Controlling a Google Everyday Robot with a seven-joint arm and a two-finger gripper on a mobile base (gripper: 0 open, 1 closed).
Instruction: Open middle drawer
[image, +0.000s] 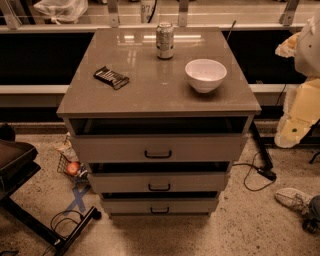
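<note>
The cabinet (90, 100) stands at centre with three grey-beige drawers. The middle drawer (200, 182) is the second one, with a small dark bar handle (159, 187) at its centre. A dark gap shows above its front. The taller top drawer (210, 148) is above it and the lowest drawer (195, 206) is below it. My gripper (295, 120) is at the right edge, on the end of the cream-white arm. It is well to the right of the cabinet and above the height of the drawer fronts, touching nothing.
On the cabinet top stand a soda can (164, 41), a white bowl (205, 75) and a dark snack bar (111, 77). On the floor are a black cable (250, 172) and a shoe (295, 200) at right. At left are a black stand (30, 210) and a small wire basket (72, 167).
</note>
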